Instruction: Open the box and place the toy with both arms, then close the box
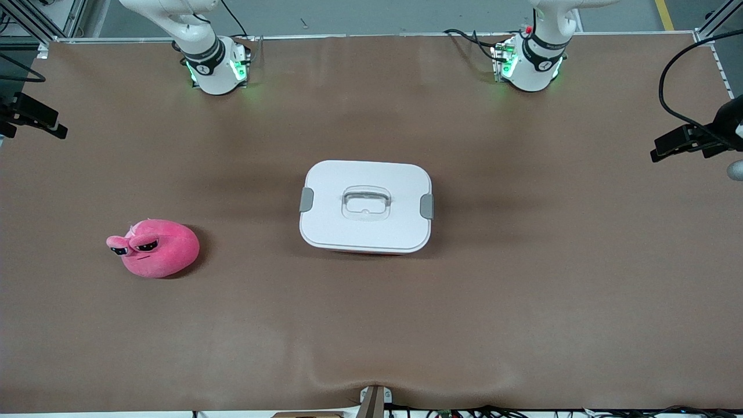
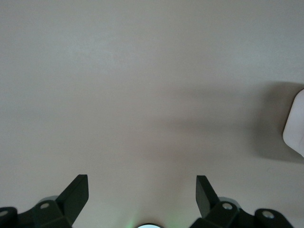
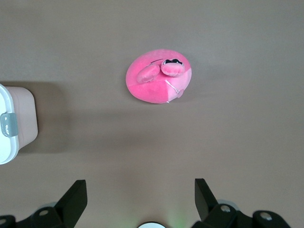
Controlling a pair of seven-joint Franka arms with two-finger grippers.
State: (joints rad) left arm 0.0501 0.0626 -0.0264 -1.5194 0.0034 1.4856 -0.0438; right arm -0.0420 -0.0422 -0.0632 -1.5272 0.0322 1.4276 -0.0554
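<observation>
The box [image 1: 365, 206] stands in the middle of the table with its white lid on, both grey clips at the sides and the handle in the centre. The pink plush toy [image 1: 155, 248] lies on the table toward the right arm's end, a little nearer the front camera than the box. My right gripper [image 3: 139, 185] is open and empty, high over bare table, and its view shows the toy [image 3: 159, 76] and one end of the box [image 3: 14, 123]. My left gripper [image 2: 141, 183] is open and empty over bare table, with a corner of the box [image 2: 295, 126] at the edge of its view.
The right arm's base [image 1: 215, 64] and the left arm's base [image 1: 531, 64] stand at the table's back edge. My black grippers are at the right arm's end [image 1: 35, 116] and the left arm's end [image 1: 691, 139] of the table. Brown table covering [image 1: 371, 325] surrounds the box.
</observation>
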